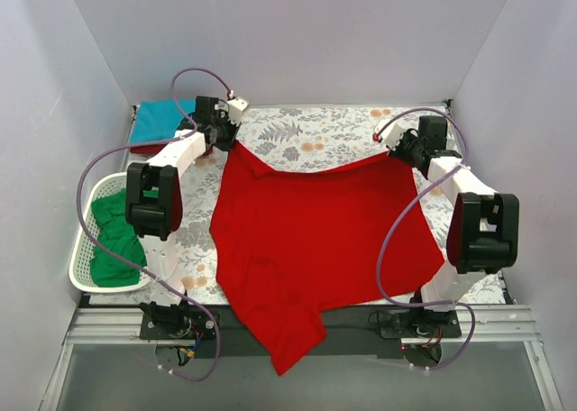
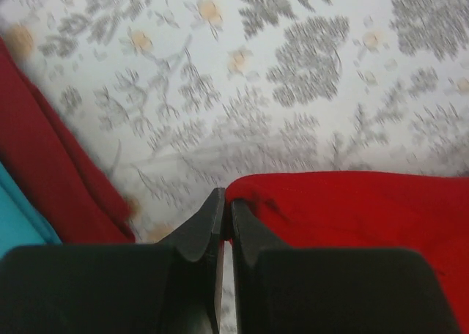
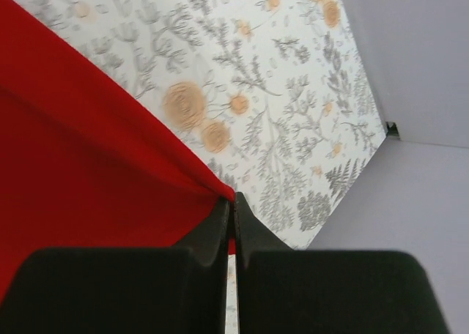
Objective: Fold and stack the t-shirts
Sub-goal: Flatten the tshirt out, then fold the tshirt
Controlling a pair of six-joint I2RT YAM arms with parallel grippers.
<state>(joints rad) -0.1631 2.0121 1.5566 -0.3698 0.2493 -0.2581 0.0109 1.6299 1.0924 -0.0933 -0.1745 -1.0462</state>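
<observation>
A bright red t-shirt (image 1: 315, 231) hangs spread between my two grippers over the floral table, its lower end drooping past the near edge. My left gripper (image 1: 227, 141) is shut on its far left corner; in the left wrist view (image 2: 226, 202) red cloth (image 2: 352, 209) is pinched between the fingers. My right gripper (image 1: 397, 150) is shut on the far right corner; the right wrist view (image 3: 233, 202) shows the red cloth (image 3: 88, 173) clamped there. A teal blue t-shirt (image 1: 158, 121) lies folded at the far left with a darker red one (image 2: 51, 173) beside it. A green t-shirt (image 1: 113, 235) lies in the basket.
A white lattice basket (image 1: 83, 249) stands at the left edge of the table. The floral tablecloth (image 1: 315, 127) covers the table. Grey walls close in the left, back and right sides. The arms' cables loop near both bases.
</observation>
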